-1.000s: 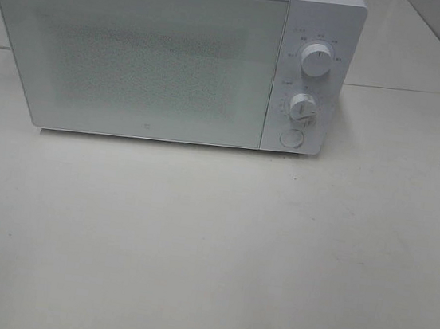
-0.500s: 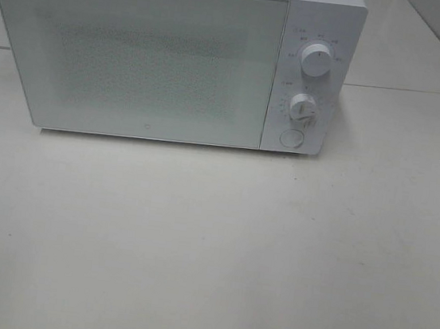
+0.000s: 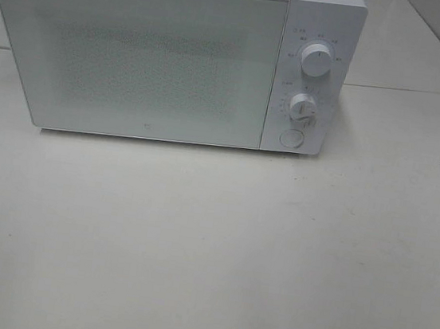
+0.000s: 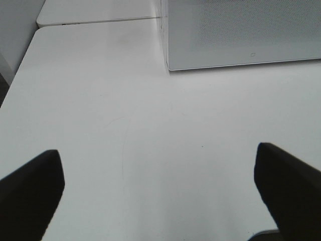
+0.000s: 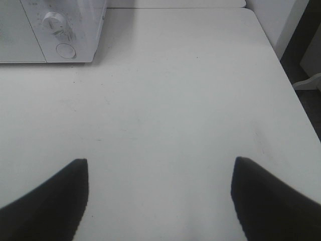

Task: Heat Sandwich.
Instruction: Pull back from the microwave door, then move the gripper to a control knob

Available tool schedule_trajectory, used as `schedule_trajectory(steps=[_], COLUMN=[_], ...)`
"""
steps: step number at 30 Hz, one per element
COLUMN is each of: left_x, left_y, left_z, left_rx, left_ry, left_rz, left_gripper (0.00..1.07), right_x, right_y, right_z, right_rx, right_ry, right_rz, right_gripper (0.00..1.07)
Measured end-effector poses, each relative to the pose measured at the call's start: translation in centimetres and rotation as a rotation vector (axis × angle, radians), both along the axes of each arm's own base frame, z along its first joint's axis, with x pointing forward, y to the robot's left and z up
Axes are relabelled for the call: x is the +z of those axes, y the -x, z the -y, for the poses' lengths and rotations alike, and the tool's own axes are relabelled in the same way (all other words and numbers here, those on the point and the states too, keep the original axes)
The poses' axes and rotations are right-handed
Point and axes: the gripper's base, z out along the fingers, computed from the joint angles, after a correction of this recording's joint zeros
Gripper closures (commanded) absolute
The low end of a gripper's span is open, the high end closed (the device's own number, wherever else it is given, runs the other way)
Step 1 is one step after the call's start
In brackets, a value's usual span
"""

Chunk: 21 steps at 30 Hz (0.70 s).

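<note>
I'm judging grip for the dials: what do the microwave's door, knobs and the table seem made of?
Door: smooth, pale, probably glass or plastic; speckled like mesh behind it. Upper knob and lower knob: smooth white, likely plastic. Table: matte off-white, perhaps laminate; faint scuffs.

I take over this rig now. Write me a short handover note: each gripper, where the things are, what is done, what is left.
Left gripper: open, empty, over the white table in front of the white box-shaped microwave oven.
Right gripper: open, empty, over the table near the oven's control side.
Oven door: shut.
Small white-bread sandwich: in no view; the door hides the inside, so it may or may not be loaded.
Done: cannot tell. Left: locate the sandwich, then heat it.
</note>
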Motion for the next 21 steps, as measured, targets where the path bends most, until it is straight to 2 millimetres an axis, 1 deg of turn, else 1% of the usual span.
schedule_trajectory(steps=[21], left_x=[0.00], left_y=[0.00], left_z=[0.00], left_rx=[0.000], left_ry=[0.000], left_rz=[0.000], left_gripper=[0.09], right_x=[0.00], right_y=[0.00], right_z=[0.00], right_rx=[0.000], right_ry=[0.000], right_rz=[0.000], right_gripper=[0.32])
